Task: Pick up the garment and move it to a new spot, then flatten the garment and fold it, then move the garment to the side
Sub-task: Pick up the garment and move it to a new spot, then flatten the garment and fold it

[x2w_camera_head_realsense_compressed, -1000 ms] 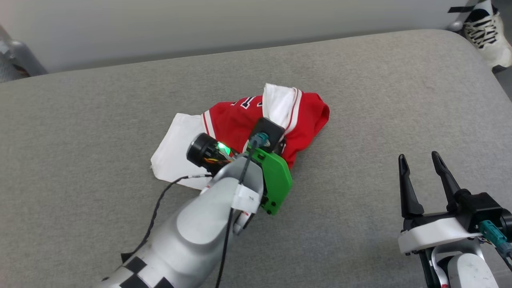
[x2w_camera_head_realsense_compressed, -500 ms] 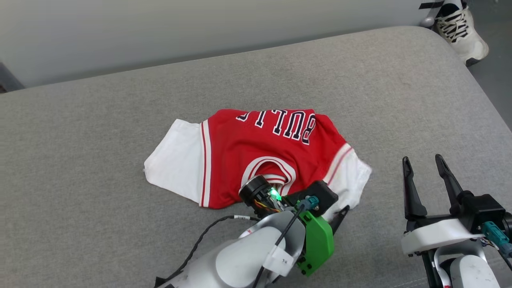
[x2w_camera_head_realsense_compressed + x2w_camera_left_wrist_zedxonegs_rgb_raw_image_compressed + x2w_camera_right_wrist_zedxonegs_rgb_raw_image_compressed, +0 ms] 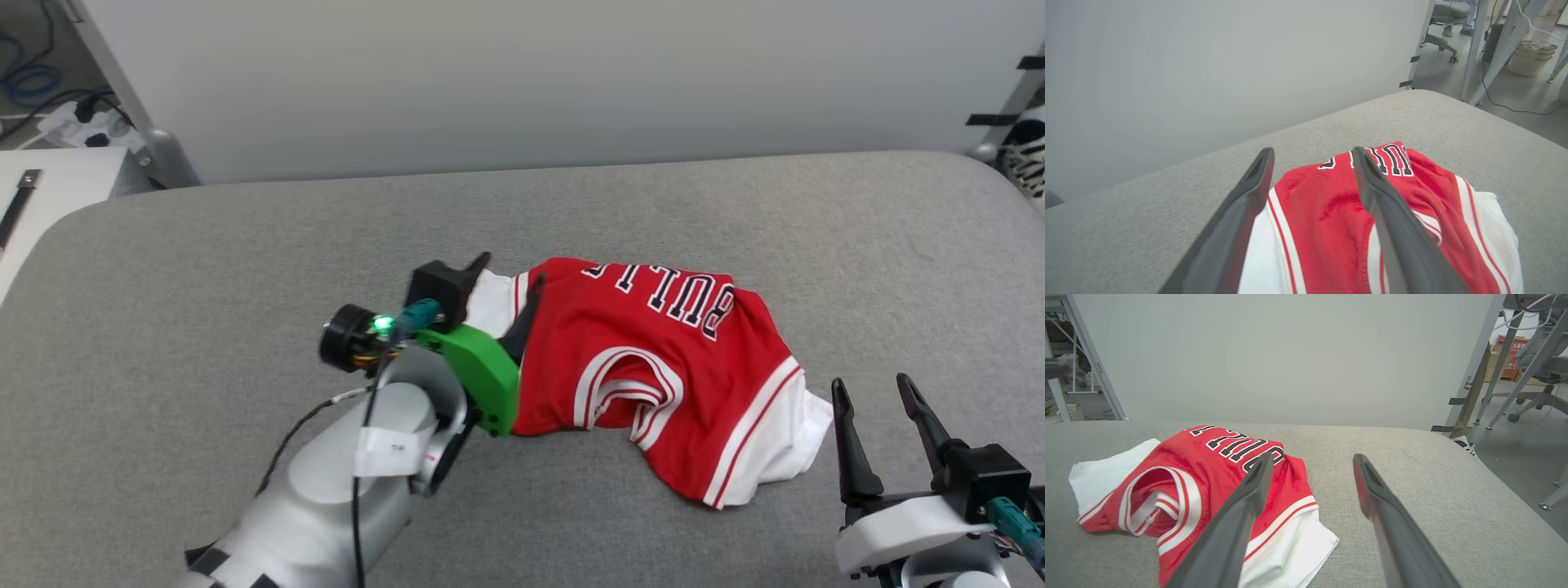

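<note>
Grey fabric is covering the padded worktop, which is being backed by a plain pale wall. The garment is lying on this worktop slightly right of its middle, crumpled rather than flat. Its red body is being shown with the "BULLS" lettering upside down toward the wall. The striped neck opening is facing the robot, and a white sleeve with red-white trim is trailing at the near right. The other white sleeve is being partly hidden behind the left gripper.

That gripper is being held well above the garment's left end, its fingers spread wide and released, with nothing clamped between them. In the left wrist view one finger is being seen over the white sleeve and the other over the red body, with the striped seam lying between them. The tips are hovering clear above the cloth, not resting on it.

The right gripper is being held at the near right, just beside the trailing sleeve but apart from it. Its fingers are pointing toward the wall, likewise parted and empty, with bare worktop showing between them in the right wrist view.

A striped shoe is showing past the worktop's far right corner, and white furniture is standing at the left edge.
</note>
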{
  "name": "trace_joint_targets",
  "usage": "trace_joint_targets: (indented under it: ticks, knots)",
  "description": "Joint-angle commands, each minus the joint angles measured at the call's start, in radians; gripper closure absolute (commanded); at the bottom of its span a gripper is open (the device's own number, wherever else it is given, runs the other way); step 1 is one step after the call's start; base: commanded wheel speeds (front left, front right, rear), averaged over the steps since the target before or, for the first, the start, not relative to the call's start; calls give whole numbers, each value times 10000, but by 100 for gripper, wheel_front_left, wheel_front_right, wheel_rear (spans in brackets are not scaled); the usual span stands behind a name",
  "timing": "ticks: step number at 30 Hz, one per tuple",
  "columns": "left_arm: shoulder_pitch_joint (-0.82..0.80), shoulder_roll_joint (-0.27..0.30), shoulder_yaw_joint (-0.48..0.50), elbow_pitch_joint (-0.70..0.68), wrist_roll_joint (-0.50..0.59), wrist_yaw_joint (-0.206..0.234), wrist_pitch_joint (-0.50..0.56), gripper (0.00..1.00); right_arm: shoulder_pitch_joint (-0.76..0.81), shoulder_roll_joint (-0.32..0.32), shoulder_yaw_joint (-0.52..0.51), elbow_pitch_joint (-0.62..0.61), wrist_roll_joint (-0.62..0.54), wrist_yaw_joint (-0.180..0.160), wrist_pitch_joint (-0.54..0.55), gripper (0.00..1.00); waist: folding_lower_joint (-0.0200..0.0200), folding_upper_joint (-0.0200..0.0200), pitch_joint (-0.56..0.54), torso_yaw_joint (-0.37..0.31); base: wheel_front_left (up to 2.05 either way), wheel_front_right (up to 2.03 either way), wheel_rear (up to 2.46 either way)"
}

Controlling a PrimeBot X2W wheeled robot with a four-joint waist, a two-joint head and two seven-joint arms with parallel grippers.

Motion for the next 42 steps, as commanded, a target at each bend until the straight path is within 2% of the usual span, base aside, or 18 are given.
trace_joint_targets:
  ticks: [1, 5, 9, 13, 17, 23, 31, 37, 42]
  knots:
    - [362, 320, 268, -81, -163, 81, -140, 0, 206, -4, 31, -67, 83, -7, 67, 0, 0, -1, -536, 617, 0, 0, 0]
    - [1179, 1025, 1023, -612, -476, 155, -289, 0, 480, -85, 139, -185, 133, -7, 117, 0, 0, -1, -723, 892, 0, 0, 0]
    - [2284, 1414, 1952, -1776, -568, 377, -322, 0, 680, -124, 182, -370, 236, -7, 84, 0, 0, -1, -809, 1047, 0, 0, 0]
    - [3750, 1526, 2882, -3062, -229, 757, -326, 0, 830, -123, 202, -529, 256, -7, 79, 0, 0, -1, -813, 1117, 0, 0, 0]
    - [5017, 1272, 3685, -4046, 224, 761, -327, 0, 967, -97, 263, -639, 273, -7, 65, 0, 0, -1, -769, 1117, 0, 0, 0]
    - [6256, 525, 4847, -4989, 1292, -232, -328, 0, 1053, 0, 353, -711, 313, -7, 33, 0, 0, -1, -641, 1049, 0, 0, 0]
    - [6779, -325, 5824, -4690, 2258, -1333, -328, 0, 963, 92, 369, -722, 309, -7, -4, 0, 0, -1, -571, 891, 0, 0, 0]
    - [6566, -579, 6203, -4373, 2615, -1626, -328, 0, 879, 58, 472, -706, 328, -7, -18, 0, 0, -1, -447, 664, 0, 0, 0]
    - [6083, -461, 6312, -3980, 2530, -1524, 165, 0, 734, 8, 521, -781, 330, -7, 0, 0, 0, -1, -213, 321, 0, 0, 0]
